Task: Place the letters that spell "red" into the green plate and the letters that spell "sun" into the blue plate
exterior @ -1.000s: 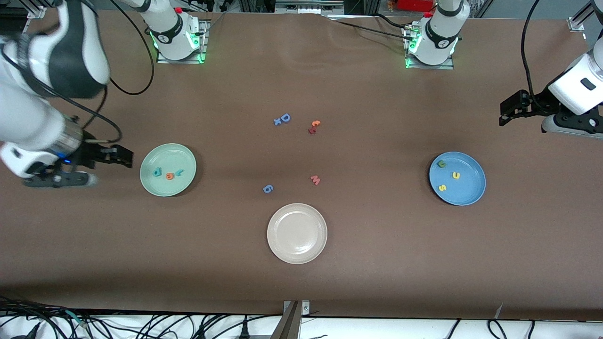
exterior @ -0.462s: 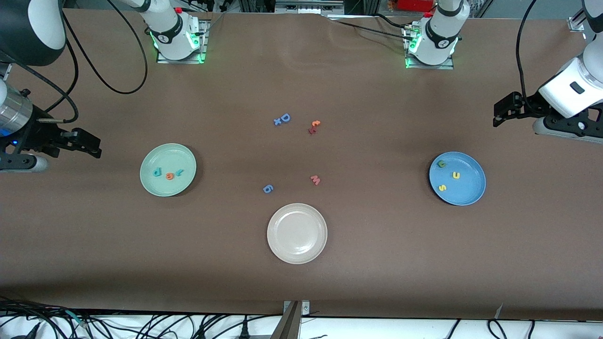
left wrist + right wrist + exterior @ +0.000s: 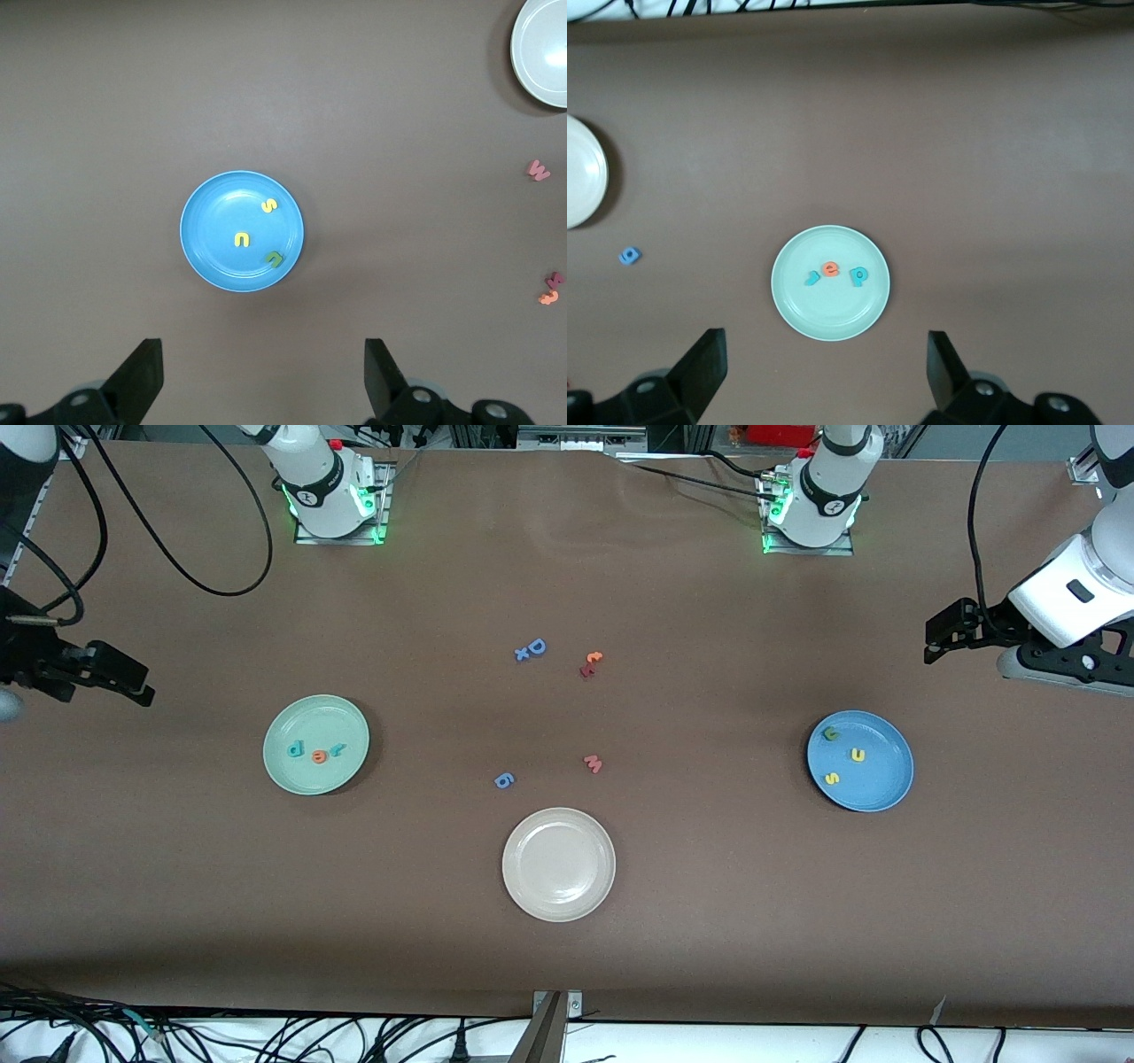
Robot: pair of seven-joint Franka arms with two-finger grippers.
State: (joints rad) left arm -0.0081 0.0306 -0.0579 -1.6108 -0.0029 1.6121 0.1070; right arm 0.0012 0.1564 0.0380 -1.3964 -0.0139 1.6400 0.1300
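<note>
The green plate [image 3: 316,745] is seen on the brown table [image 3: 567,921] toward the right arm's end, roughly midway between the table's base-side edge and its camera-side edge. Three foam letters are lying in it in a row: teal "d" [image 3: 295,749], orange "e" [image 3: 319,756], teal "r" [image 3: 337,748]. The blue plate [image 3: 859,761] is set toward the left arm's end, with olive-green "n" [image 3: 830,733], yellow "u" [image 3: 857,755] and yellow "s" [image 3: 831,778] inside, all apart from one another.

A beige-white plate [image 3: 558,864] is placed mid-table, nearest the camera-side edge. The blue "g" [image 3: 503,780] and red "w" [image 3: 593,763] are found just farther from the front camera than it. Nearer the base-side edge, a blue "D" [image 3: 536,646] is touching a small blue "x" [image 3: 522,654]; beside them an orange letter [image 3: 594,657] is touching a dark red letter [image 3: 586,670], neither readable.

The right gripper [image 3: 111,677] is held up over the table edge at the right arm's end, fingers spread wide, nothing gripped; in the right wrist view the green plate shows between its fingertips [image 3: 700,363]. The left gripper [image 3: 943,633] is held over the table's edge at the left arm's end, jaws wide apart and empty; the blue plate is framed between its fingers [image 3: 142,372].
</note>
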